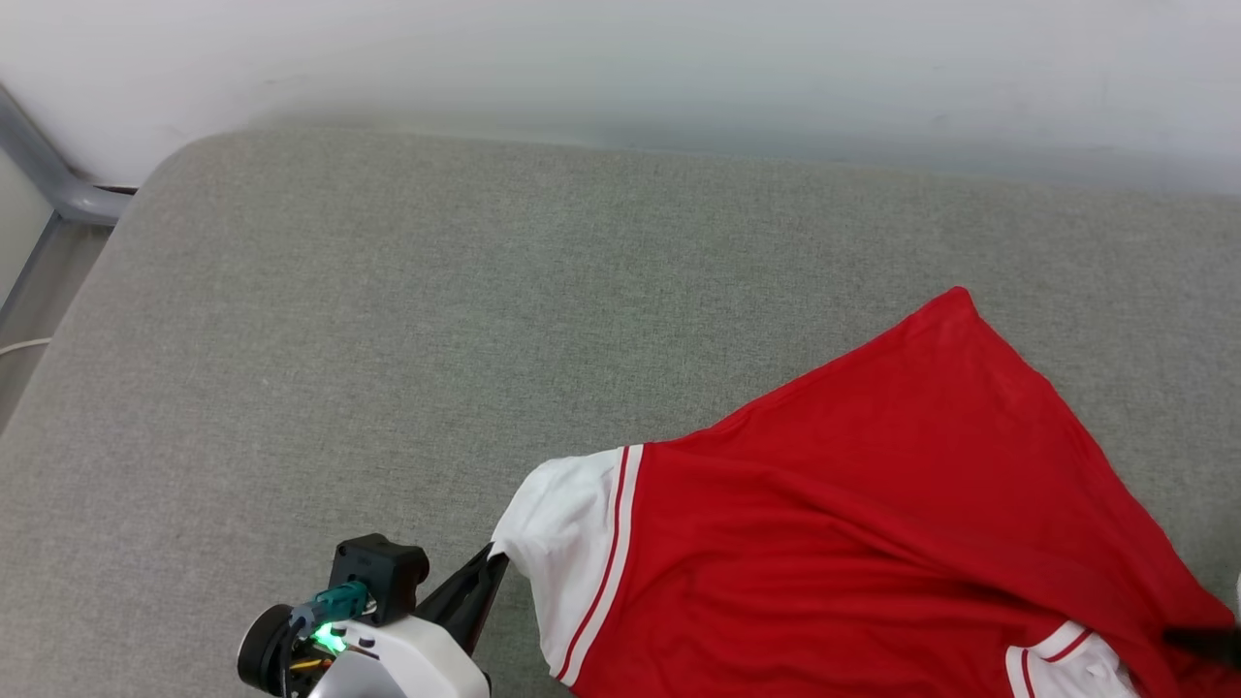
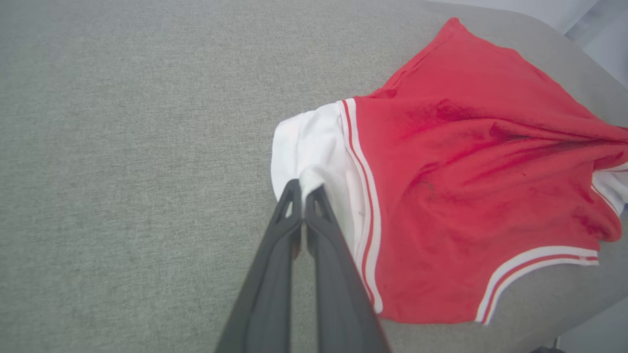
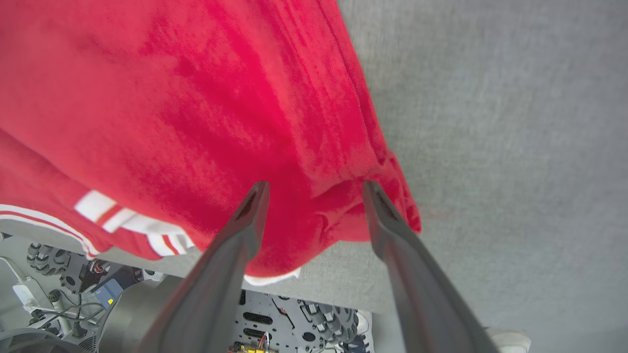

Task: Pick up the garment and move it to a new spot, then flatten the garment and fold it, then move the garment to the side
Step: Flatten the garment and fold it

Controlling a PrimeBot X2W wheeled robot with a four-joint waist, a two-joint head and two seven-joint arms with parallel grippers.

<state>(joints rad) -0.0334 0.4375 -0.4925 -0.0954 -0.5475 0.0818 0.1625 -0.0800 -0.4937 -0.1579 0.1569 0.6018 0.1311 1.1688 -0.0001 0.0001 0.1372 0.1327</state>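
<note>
Grey woven cushion (image 1: pixel 388 291) carries the red jersey (image 1: pixel 873 504), which lies rumpled on its near right part, close to the front edge. The jersey's long axis seems to run from the shoulder end near the robot out to a red corner pointing away from it. The left end effector (image 2: pixel 304 193) is pinched tight on the white sleeve (image 2: pixel 314 142). The right end effector (image 3: pixel 316 193) stands spread, with red cloth between its fingers. This looks like spreading the jersey; next, the right should move to another part of its edge, while the left keeps holding the sleeve.
</note>
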